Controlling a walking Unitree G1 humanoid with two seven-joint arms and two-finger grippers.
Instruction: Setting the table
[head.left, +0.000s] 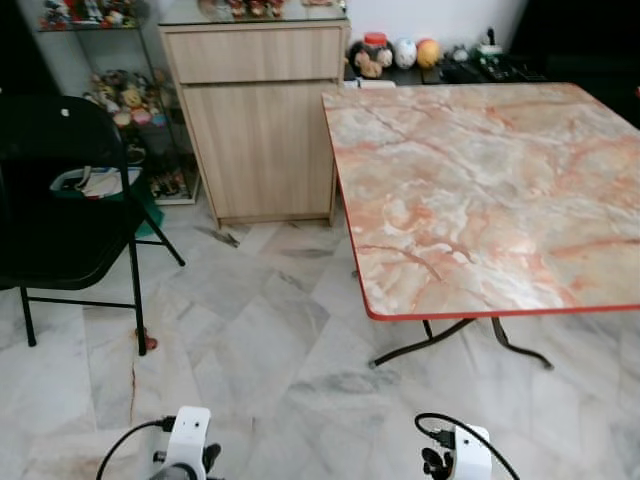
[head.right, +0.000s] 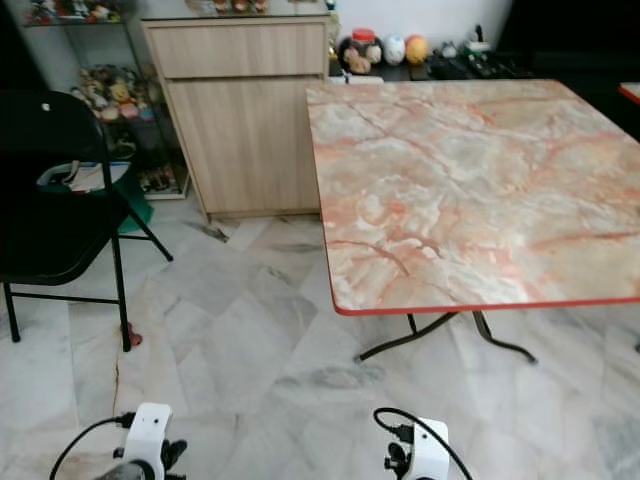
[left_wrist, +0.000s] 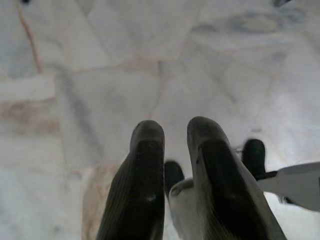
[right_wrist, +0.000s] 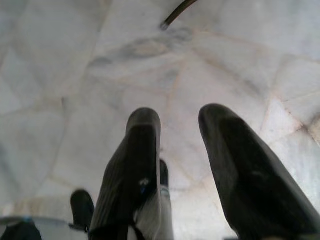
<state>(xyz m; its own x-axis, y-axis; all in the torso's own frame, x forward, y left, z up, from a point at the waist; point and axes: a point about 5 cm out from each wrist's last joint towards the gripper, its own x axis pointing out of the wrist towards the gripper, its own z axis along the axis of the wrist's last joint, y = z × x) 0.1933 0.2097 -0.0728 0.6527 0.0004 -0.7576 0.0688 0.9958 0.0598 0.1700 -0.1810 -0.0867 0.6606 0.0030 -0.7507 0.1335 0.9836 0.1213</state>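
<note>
So a folding table (head.left: 490, 190) with a pink-and-cream marbled top and a red edge is seen ahead and to the right in the eye views, standing on a pale marble floor (head.left: 260, 340); its top is bare. A light wood cabinet (head.left: 262, 125) is set against the wall just beside the table's far left corner, and a black folding chair (head.left: 65, 200) is parked well to the left with some papers in a green bin behind it. Jars and round knick-knacks are lined up behind the table, too small to make out properly. Both arms are hung low at the bottom edge there, wrists only. The fingers themselves are picked up by the wrist views: the left gripper (left_wrist: 170, 150) is pointed down at the floor tiles with a narrow gap between its fingers, nothing held, and the right gripper (right_wrist: 180, 150) is spread wider, released, with a curved table foot (right_wrist: 177, 12) caught beyond it.
</note>
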